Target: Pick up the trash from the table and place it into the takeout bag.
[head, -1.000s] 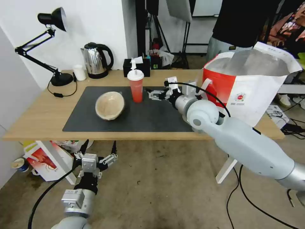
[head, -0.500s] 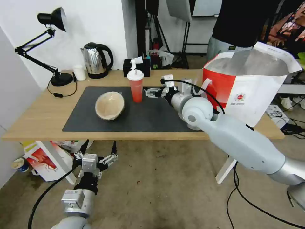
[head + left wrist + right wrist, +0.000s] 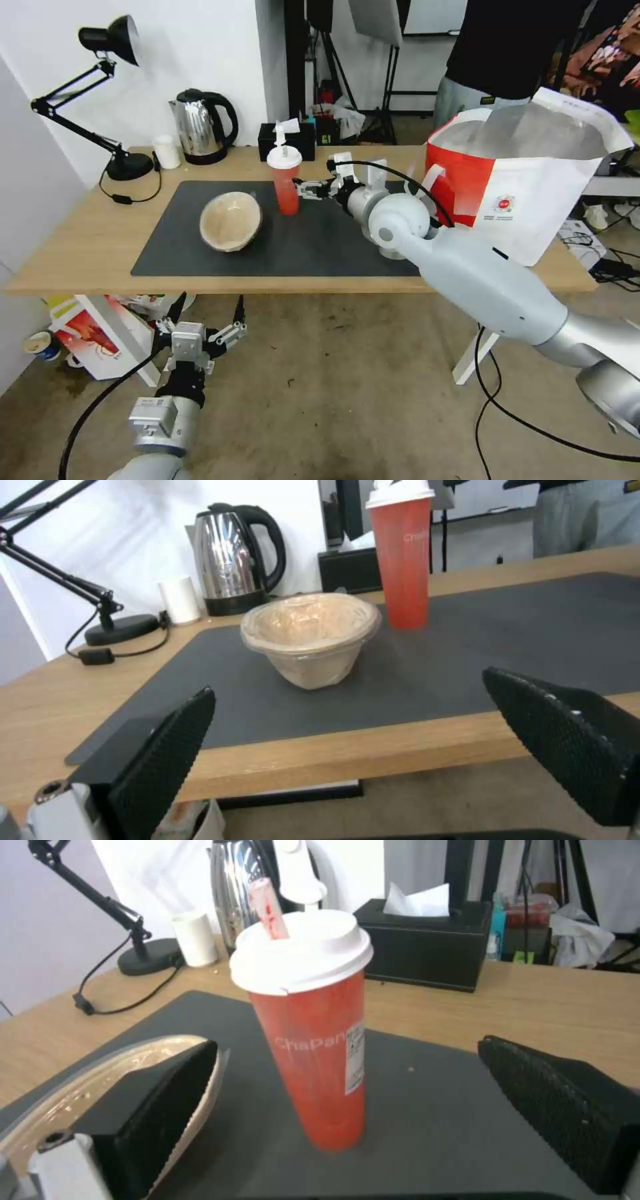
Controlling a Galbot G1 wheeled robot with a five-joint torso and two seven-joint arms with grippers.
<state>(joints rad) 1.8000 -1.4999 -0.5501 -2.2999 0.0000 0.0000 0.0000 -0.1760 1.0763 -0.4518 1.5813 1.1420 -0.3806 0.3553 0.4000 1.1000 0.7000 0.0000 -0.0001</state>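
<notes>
Red lidded cup [image 3: 285,179] stands upright beside tan bowl [image 3: 231,221] on the mat.

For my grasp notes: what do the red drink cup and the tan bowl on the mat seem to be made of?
The red drink cup looks like smooth, slightly translucent plastic with a matte white plastic lid; its wall shows faint sheen. The tan bowl looks like matte paper, perhaps with a thin glossy film over its rim; I cannot be certain.

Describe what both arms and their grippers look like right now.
Both arms have smooth light-grey shells with silver metallic joints and a black cable looping to each wrist. The right gripper and left gripper have silver-white bodies and black fingers with textured, dimpled pads.
</notes>
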